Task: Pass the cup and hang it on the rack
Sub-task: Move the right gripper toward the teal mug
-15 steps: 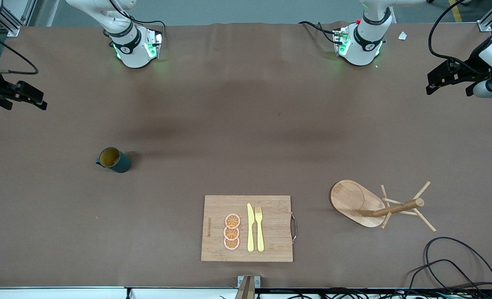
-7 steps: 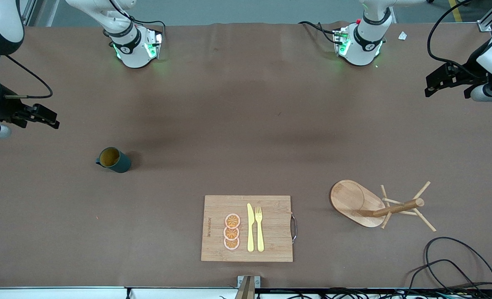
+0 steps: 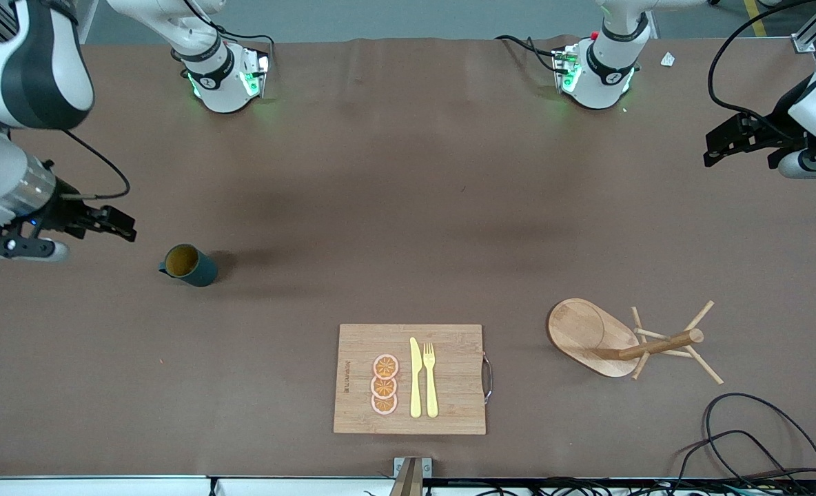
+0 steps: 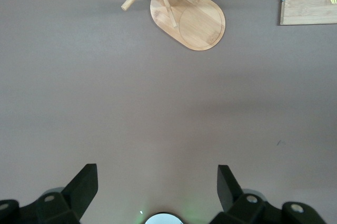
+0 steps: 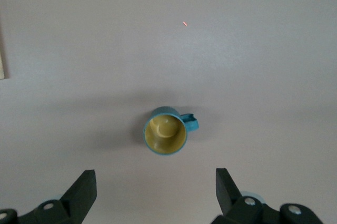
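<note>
The dark teal cup [image 3: 188,265] with a yellow-ochre inside stands upright on the brown table toward the right arm's end; it also shows in the right wrist view [image 5: 166,130], handle sticking out sideways. My right gripper [image 3: 115,225] is open and empty, up over the table beside the cup, toward the table's end. The wooden rack [image 3: 628,339] stands toward the left arm's end, with its oval base [image 4: 192,16] in the left wrist view. My left gripper [image 3: 721,140] is open and empty, high over the table near the left arm's end.
A bamboo cutting board [image 3: 449,406] with orange slices [image 3: 384,384], a yellow knife [image 3: 415,378] and a fork [image 3: 430,379] lies near the table's front edge. Black cables [image 3: 752,441] loop nearer to the camera than the rack.
My right gripper has come in from the table's end and moved down toward the cup. My left gripper has shifted slightly. The cup and the rack have not moved.
</note>
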### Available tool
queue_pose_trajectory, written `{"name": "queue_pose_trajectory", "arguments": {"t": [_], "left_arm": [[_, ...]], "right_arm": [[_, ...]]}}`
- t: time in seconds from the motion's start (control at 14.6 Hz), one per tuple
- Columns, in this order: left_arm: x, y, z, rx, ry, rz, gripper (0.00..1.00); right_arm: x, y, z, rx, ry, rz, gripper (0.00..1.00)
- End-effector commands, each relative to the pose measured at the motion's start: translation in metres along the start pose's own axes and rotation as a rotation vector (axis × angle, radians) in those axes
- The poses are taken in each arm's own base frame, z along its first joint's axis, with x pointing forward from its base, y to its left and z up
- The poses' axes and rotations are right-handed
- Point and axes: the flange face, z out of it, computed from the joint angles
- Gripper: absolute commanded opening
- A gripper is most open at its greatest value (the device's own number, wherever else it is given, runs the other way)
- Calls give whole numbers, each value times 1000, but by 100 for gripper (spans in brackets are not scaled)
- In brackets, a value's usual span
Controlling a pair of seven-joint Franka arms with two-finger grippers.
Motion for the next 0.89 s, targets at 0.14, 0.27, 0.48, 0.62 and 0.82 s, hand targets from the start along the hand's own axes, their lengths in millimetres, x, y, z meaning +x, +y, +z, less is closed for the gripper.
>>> {"name": "queue_pose_trajectory", "arguments": {"t": [0.14,0.27,0.48,0.62,0.82], "left_arm": [[4,-1,-4,-6,14,-14,100],[6,-1,-2,-7,13,-14,100],[8,-6,1,-8,7,-24,100],[9,-8,2,-9,5,-28,100],[9,-9,4,-8,1,-30,100]], "right_arm": [[15,3,60,6,7,26,100],[12,2,78,7,22,25,100],[11,-2,95,19,28,31,100],[8,-2,107,19,12,32,100],[-2,-4,126,15,-30,28,100]]}}
